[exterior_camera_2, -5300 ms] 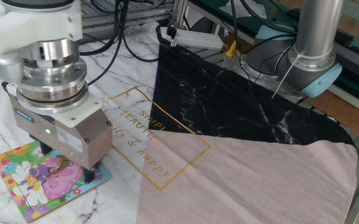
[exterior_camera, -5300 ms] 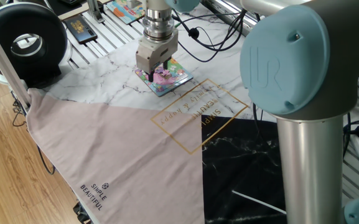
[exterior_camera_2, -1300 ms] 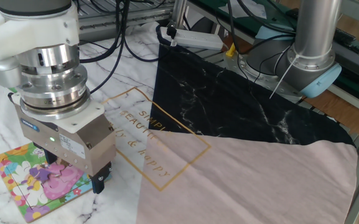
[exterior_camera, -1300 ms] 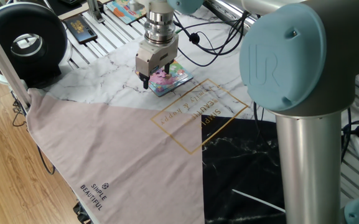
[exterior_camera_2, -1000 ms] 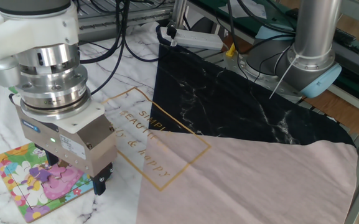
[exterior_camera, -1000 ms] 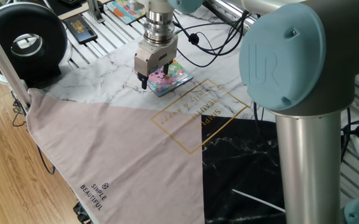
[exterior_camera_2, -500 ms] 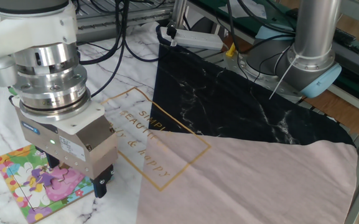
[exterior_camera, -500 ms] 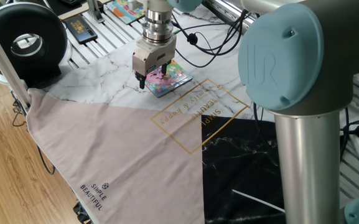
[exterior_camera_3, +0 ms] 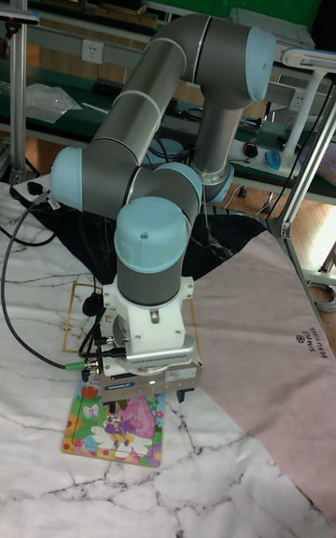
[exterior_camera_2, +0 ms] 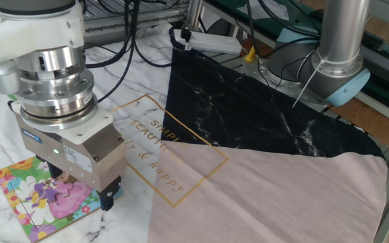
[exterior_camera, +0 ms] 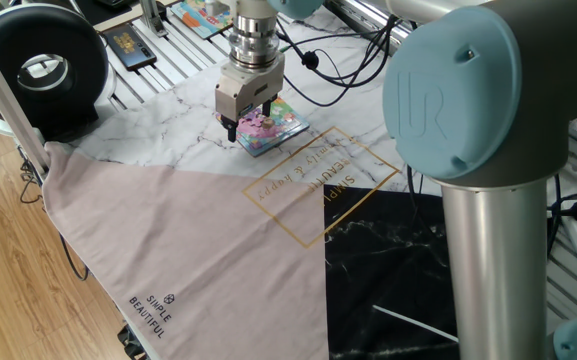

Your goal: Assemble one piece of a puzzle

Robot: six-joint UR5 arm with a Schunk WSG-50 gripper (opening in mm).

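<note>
Hovering low over the puzzle [exterior_camera_2: 36, 202] on the desk [exterior_camera: 183, 125], hand [exterior_camera_2: 79, 191] apparently checking the fit; grip state impossible to tell. The piece not distinguishable, possibly lying seated in the picture already.

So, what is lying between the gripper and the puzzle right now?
Nothing that shows. In the other fixed view the gripper hangs low over the puzzle, hiding part of it. The piece cannot be made out there.

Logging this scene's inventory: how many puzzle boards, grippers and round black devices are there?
Puzzle boards: 2, the puzzle and the other board at the back
Gripper: 1
Round black device: 1
Total: 4
</note>
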